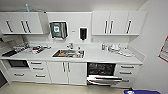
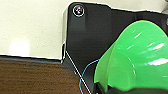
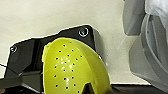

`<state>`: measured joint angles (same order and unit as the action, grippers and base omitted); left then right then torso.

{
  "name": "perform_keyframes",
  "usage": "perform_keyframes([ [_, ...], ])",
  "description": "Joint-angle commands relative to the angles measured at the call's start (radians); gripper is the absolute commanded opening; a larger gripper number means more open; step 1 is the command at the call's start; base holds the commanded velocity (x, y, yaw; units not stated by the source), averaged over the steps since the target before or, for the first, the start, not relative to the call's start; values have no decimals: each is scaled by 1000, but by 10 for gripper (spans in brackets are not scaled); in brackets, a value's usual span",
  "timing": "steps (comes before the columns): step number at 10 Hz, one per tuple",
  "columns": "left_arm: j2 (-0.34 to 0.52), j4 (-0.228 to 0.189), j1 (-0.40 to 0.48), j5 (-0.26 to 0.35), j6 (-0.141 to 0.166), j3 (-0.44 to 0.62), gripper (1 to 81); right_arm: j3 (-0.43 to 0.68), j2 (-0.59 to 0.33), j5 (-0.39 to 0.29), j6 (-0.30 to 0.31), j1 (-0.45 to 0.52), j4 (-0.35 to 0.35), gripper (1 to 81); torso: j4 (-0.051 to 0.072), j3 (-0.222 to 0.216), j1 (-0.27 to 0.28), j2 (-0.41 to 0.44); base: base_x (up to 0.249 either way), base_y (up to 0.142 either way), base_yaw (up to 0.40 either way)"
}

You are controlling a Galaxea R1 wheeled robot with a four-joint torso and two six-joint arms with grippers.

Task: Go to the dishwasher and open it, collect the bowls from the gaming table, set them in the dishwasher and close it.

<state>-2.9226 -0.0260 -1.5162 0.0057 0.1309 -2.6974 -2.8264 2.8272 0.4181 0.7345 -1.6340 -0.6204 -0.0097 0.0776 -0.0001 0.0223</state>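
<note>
The dishwasher [image 1: 101, 71] stands open under the counter, right of the sink, its steel door [image 1: 103, 80] folded down and the dark racks showing. In the left wrist view the bright green bowl [image 2: 140, 57] looms large, with my left gripper [image 2: 120, 88] shut on its rim. The right wrist view shows the yellow-green bowl [image 3: 72, 67], dotted with small holes, and my right gripper [image 3: 86, 90] is shut on its edge. The gaming table is out of view.
A white kitchen counter [image 1: 100, 56] holds a sink [image 1: 68, 53], dishes and a kettle [image 1: 115, 47]. A black microwave [image 1: 18, 63] sits low at the left. White cupboard doors and drawers [image 1: 127, 71] flank the dishwasher. A wall closes the right side; a blue object [image 1: 141, 92] lies low at the right.
</note>
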Motion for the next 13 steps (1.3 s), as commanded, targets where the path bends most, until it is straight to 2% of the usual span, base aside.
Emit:
perform_keyframes([
  [1,14,3,37,60,-2,-1,10,-14,-26,-32,3,32,1,10,0,0,0,0,122,0,0],
  [13,15,1,37,60,-3,-1,10,-14,-29,-33,3,33,1,10,0,0,0,0,122,0,0],
])
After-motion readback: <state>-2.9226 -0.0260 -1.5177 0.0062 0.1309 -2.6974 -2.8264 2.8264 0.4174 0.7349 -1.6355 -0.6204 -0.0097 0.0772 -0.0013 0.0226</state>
